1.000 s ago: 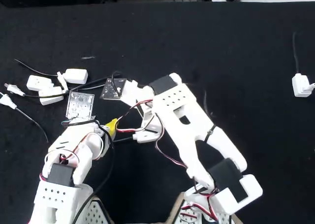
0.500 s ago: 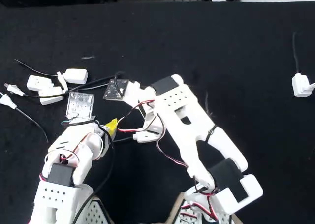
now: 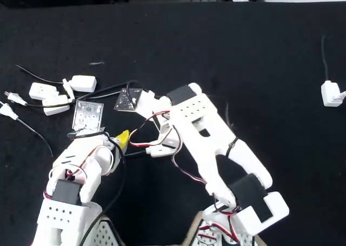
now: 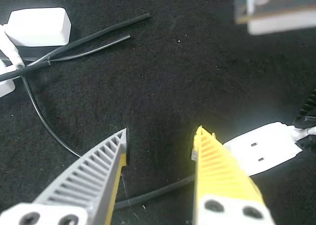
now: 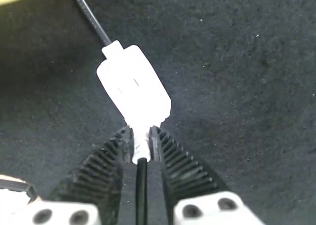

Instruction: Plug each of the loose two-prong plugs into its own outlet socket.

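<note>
Your right tool (image 5: 141,132) is clamped on a plug (image 5: 140,145) at its cord end, apparently to press it end-on into the white socket (image 5: 133,86) near the middle of the high view. Your left tool (image 4: 161,132) hangs spread apart beside it, probably to brace it. The prongs are hidden, so seating cannot be judged.

Left gripper (image 4: 160,136): jaws apart, arm folded near its base. Right gripper (image 5: 140,131): jaws clamped on plug (image 5: 138,147), arm extended.

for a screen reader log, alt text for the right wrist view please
The right gripper is shut on a white plug whose tip meets a white outlet socket lying on the black table; a black cord leaves the socket's far end.
</note>
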Available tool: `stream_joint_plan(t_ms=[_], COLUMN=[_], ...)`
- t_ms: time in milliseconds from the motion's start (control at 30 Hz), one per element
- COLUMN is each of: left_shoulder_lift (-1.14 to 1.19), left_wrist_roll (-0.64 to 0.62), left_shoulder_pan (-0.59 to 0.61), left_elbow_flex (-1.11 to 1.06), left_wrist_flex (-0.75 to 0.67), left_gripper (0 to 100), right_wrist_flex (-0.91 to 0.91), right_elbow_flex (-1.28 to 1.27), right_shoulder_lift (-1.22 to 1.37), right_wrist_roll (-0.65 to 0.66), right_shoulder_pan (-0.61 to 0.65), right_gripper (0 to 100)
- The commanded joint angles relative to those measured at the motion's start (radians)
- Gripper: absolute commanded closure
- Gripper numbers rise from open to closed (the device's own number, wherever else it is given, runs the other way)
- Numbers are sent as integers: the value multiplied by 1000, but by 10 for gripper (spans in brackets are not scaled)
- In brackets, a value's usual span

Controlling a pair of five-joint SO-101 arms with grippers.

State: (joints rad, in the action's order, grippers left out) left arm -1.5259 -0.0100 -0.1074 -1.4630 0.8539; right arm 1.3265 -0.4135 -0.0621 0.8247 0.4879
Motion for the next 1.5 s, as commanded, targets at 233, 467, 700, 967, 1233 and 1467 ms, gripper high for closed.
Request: stream_joint_plan(t_ms=[233, 467, 700, 967, 1233, 1467], left_shoulder_lift=[-3, -3, -3, -3, -3, -3], left_wrist_roll=[11, 11, 11, 11, 11, 11], left_shoulder_pan=[-4, -4, -4, -2, -2, -2], left_elbow_flex=[25, 25, 25, 25, 25, 25], left_wrist_flex=[3, 3, 3, 3, 3, 3], left_gripper=[777, 777, 777, 777, 777, 777], right_wrist_flex=[-52, -52, -74, -106, -100, -100], right_elbow_flex=[8, 2, 7, 10, 8, 4], right_shoulder_lift=[-39, -39, 16, 74, -5, -15], right_wrist_roll=[-5, -5, -5, -9, -37, -81], right_shoulder_pan=[-11, -11, -11, -9, -9, 28], right_gripper=[988, 988, 988, 988, 983, 821])
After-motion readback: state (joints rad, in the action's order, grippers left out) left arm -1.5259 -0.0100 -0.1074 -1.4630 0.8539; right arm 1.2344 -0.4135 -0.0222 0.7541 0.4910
